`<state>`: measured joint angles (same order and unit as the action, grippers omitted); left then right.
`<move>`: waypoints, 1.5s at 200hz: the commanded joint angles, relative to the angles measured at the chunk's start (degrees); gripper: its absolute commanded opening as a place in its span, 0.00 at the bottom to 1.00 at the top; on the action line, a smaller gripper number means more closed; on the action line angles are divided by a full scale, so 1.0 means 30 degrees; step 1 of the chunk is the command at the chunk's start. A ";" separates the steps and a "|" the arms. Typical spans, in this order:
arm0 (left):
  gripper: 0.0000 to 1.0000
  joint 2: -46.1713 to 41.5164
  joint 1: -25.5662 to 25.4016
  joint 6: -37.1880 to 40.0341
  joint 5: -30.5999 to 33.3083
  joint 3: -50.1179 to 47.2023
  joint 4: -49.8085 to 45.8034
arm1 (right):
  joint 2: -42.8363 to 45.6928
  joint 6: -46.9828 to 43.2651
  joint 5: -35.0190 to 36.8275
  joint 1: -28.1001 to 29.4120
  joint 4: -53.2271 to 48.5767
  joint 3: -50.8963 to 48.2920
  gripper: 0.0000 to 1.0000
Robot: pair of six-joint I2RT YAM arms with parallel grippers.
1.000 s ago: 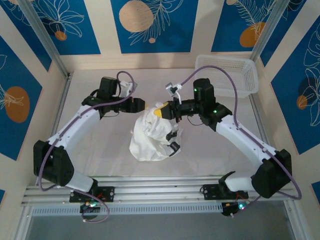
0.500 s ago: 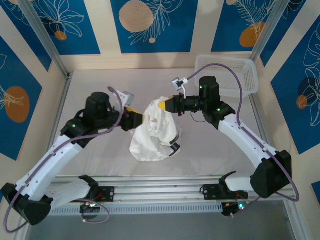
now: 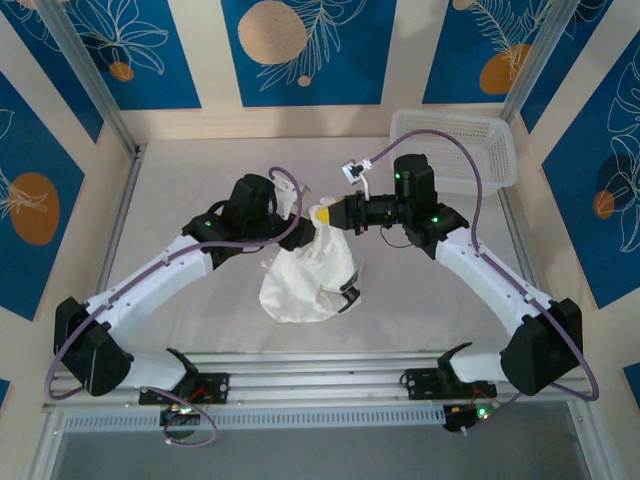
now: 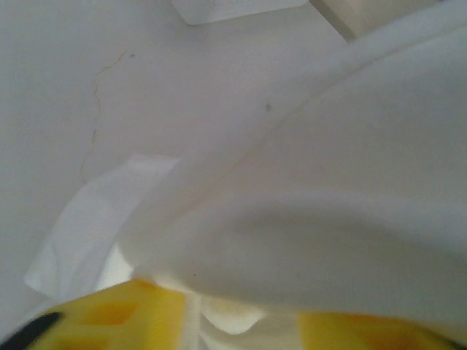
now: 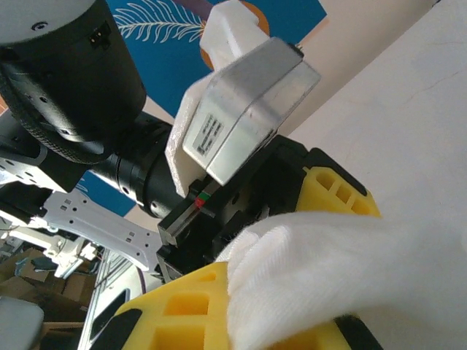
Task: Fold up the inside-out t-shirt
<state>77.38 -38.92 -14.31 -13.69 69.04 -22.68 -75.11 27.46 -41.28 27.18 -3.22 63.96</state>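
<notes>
The inside-out t-shirt [image 3: 305, 275] is a bunched white bundle, its top lifted and its lower part resting on the table, with a dark patch at its lower right. My right gripper [image 3: 325, 214] is shut on the shirt's top; the right wrist view shows white cloth [image 5: 343, 277] pinched between its yellow fingers [image 5: 182, 313]. My left gripper [image 3: 303, 232] sits right against the same top edge from the left. In the left wrist view a fold of the shirt [image 4: 328, 182] fills the narrow gap of the left gripper [image 4: 244, 328].
A white mesh basket [image 3: 455, 150] stands at the back right of the table [image 3: 190, 180]. The left arm's wrist camera housing [image 5: 241, 109] is very close in front of my right gripper. Metal frame posts run along both sides.
The left arm swung in from the left and brought its gripper to the shirt's top beside the right gripper, its jaws narrowing onto cloth. The right gripper held the shirt's top at about the same height.
</notes>
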 commanded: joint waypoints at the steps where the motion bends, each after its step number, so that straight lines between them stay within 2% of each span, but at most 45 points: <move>1: 0.00 -0.0343 0.0011 -0.0256 -0.0603 0.0756 0.0997 | 0.0364 0.0312 0.0921 -0.0433 -0.1006 0.0323 0.00; 22: 0.00 -0.1338 0.0547 -0.1911 -0.2231 0.0593 0.1122 | 0.0283 0.1639 0.1485 -0.2202 -0.0881 -0.0585 0.00; 47: 0.00 -0.2243 0.2128 -0.6710 -0.7785 0.0186 0.3649 | -0.0803 0.0830 0.1717 -0.3672 -0.2351 -0.0885 0.03; 65: 0.00 -0.2711 0.2582 -0.9476 -0.9532 -0.0298 0.6024 | -0.2063 -0.0001 0.1003 -0.3916 -0.3486 -0.0400 0.04; 83: 0.00 -0.2918 0.2768 -1.0266 -0.9812 -0.0254 0.6336 | -0.2560 0.0699 0.0229 -0.3969 -0.3054 -0.0309 0.09; 93: 0.00 -0.2903 0.2822 -1.0221 -0.9839 -0.0193 0.6202 | -0.2304 0.0990 0.0412 -0.3978 -0.2939 -0.0341 0.25; 108: 0.00 -0.2755 0.2878 -0.9848 -0.9663 -0.0162 0.5598 | -0.1283 0.1265 0.1617 -0.4072 -0.3113 -0.0603 0.35; 138: 0.00 -0.2286 0.2894 -0.9996 -0.9833 -0.0453 0.5615 | 0.2745 0.2274 0.5871 -0.3774 -0.2592 -0.2440 0.38; 160: 0.00 -0.2033 0.2894 -0.9972 -0.9944 -0.0402 0.5737 | 0.5751 0.3256 0.9370 -0.1471 0.0085 -0.4898 0.35; 173: 0.00 -0.1934 0.2901 -0.9895 -0.9963 -0.0283 0.5612 | 0.6147 0.2728 1.0631 0.0169 0.0690 -0.5343 0.36; 189: 0.00 -0.1932 0.2895 -0.9825 -0.9996 -0.0190 0.5523 | 0.5326 0.1539 1.1424 0.1164 -0.0337 -0.4546 0.46; 208: 0.00 -0.2025 0.2895 -0.9657 -1.0000 -0.0017 0.5081 | 0.4206 -0.0233 1.1025 0.1216 -0.0806 -0.3845 0.51; 238: 0.00 -0.2355 0.2894 -0.9406 -0.9857 0.0021 0.4663 | 0.3367 -0.3386 1.0030 0.1051 0.0667 -0.4985 0.54; 265: 0.00 -0.2457 0.2894 -0.9413 -0.9733 -0.0059 0.4570 | 0.2726 -0.3481 0.5388 0.0666 0.2778 -0.5323 0.53; 283: 0.00 -0.2387 0.2909 -0.9396 -0.9703 -0.0083 0.4627 | 0.1520 -0.2533 0.3311 0.0798 0.3172 -0.4680 0.47; 300: 0.00 -0.2274 0.2995 -0.9143 -0.9674 -0.0014 0.4555 | 0.0472 -0.1349 0.1967 0.0759 0.3068 -0.3879 0.30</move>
<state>71.42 -30.81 -43.33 -41.98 68.20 -8.99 -70.22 20.43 -24.82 29.45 3.09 48.95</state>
